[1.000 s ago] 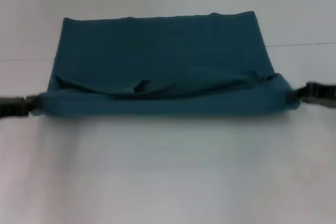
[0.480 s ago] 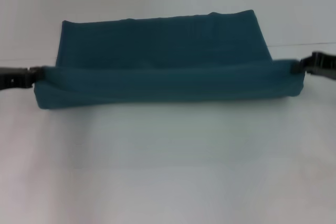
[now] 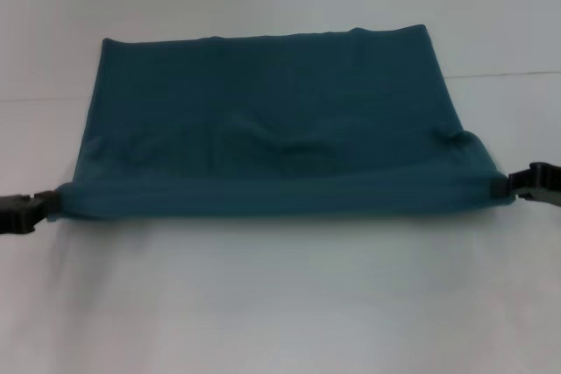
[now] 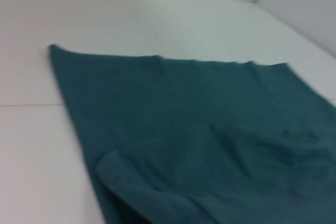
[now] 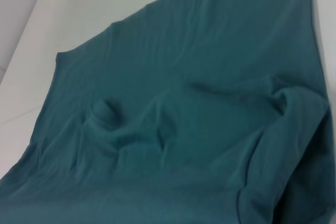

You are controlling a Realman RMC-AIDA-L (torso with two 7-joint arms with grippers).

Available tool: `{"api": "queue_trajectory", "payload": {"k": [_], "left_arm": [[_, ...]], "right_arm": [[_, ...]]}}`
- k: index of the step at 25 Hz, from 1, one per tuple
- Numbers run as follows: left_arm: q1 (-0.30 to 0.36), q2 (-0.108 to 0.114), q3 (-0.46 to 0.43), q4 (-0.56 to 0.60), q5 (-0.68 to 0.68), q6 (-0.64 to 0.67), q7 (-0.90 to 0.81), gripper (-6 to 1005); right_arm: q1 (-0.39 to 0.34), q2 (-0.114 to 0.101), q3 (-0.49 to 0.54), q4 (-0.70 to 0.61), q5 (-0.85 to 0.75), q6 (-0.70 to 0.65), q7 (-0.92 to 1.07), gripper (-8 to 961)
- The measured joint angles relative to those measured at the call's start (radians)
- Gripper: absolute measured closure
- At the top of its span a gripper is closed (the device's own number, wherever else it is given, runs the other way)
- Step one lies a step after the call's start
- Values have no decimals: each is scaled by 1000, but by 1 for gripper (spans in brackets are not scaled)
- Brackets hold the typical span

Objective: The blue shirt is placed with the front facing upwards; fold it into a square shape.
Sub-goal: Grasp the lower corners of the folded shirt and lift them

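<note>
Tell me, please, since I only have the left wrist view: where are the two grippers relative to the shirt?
Observer: In the head view the left gripper is at the near left corner of the blue shirt.
Operator: And the other one?
Observer: The right gripper is at the near right corner.
Operator: Is the near edge flat?
Observer: No, it forms a rolled band between them, with wrinkles behind it.
</note>
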Motion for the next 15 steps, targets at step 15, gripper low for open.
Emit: {"api": "queue_trajectory", "payload": {"k": [15], "left_arm": [[116, -27, -138, -20, -56, 229, 82, 976]], "right_arm": [[-102, 32, 18, -9, 7, -118, -17, 919]]}}
